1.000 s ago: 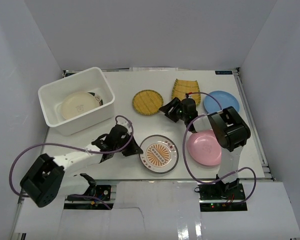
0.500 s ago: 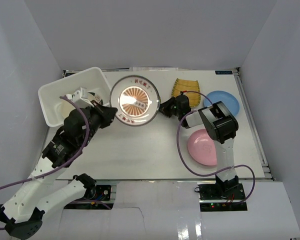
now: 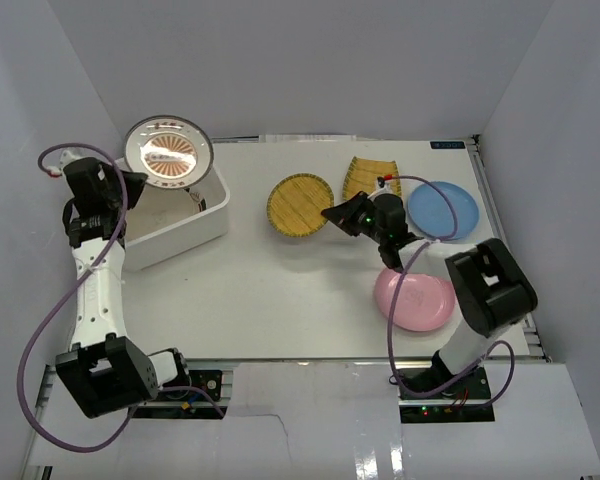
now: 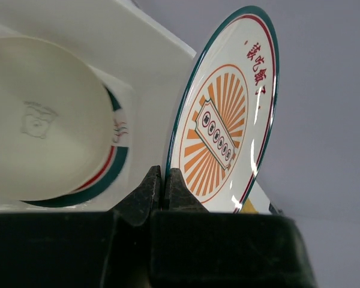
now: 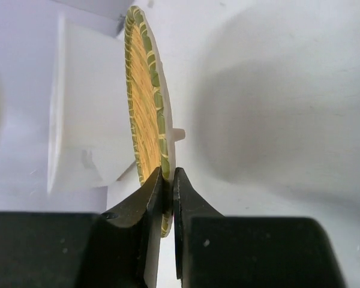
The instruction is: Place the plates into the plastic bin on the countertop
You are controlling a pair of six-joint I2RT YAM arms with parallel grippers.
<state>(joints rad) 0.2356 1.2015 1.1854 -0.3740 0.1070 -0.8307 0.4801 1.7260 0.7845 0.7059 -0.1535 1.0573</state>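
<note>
White sunburst plate (image 4: 225, 126) clamped in raised left end effector (image 4: 163, 181); woven plate (image 5: 145, 102) in right (image 5: 168, 175).

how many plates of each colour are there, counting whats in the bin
pink plate: 1
blue plate: 1
cream plate: 1
yellow woven: 2, round plate and rectangular plate
white patterned: 2, sunburst plate and rimmed plate in the bin
total: 7

Bright diffuse light; glare on patterned plate (image 3: 168, 152); soft shadows.
</note>
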